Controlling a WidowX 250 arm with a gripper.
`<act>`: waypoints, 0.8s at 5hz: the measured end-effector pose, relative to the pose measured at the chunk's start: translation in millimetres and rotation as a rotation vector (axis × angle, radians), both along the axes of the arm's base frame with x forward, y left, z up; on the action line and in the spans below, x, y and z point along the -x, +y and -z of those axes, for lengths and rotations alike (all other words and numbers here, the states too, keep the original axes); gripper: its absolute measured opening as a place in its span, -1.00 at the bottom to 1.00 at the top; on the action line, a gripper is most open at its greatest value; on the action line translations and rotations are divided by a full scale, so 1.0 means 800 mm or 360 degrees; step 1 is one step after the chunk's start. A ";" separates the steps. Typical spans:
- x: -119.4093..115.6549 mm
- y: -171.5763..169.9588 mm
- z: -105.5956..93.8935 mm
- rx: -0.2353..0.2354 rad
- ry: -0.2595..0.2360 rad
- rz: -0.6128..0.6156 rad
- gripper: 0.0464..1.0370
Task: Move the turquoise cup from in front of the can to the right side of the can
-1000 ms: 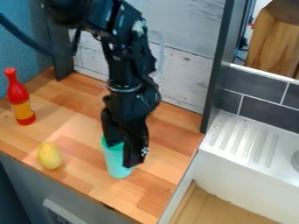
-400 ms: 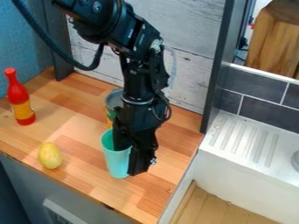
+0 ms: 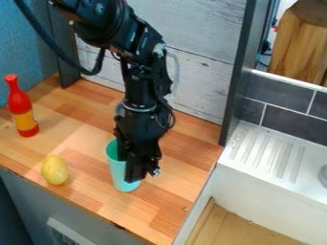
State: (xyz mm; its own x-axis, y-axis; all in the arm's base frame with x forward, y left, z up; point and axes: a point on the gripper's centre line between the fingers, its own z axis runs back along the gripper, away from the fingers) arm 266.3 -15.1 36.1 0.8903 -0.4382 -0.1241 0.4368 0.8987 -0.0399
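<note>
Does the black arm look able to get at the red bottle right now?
Probably: the claw is down at the green cup, but the way to the bottle looks open, with the potato nearer the front edge of the counter.

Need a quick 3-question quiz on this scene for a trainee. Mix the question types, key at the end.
1. Multiple choice: which thing is the gripper right at?
A) the red bottle
B) the turquoise cup
C) the yellow oval item

2. True or false: the red bottle is lying on its side.

3. Fill in the blank: the yellow oval item rests on a countertop with a ____ surface (name the material it looks like).

Key: 1. B; 2. false, it stands upright; 3. wood
</note>
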 end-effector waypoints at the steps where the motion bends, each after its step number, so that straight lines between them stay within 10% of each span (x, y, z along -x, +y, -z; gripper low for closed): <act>1: 0.003 0.000 -0.002 0.0023 0.0026 0.0030 -0.81; 4: -0.048 -0.046 -0.085 0.0176 -0.0202 0.0248 -0.88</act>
State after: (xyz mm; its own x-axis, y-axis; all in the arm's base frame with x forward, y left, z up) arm 304.6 -52.0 103.8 0.8160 -0.5766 0.0406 0.5780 0.8130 -0.0703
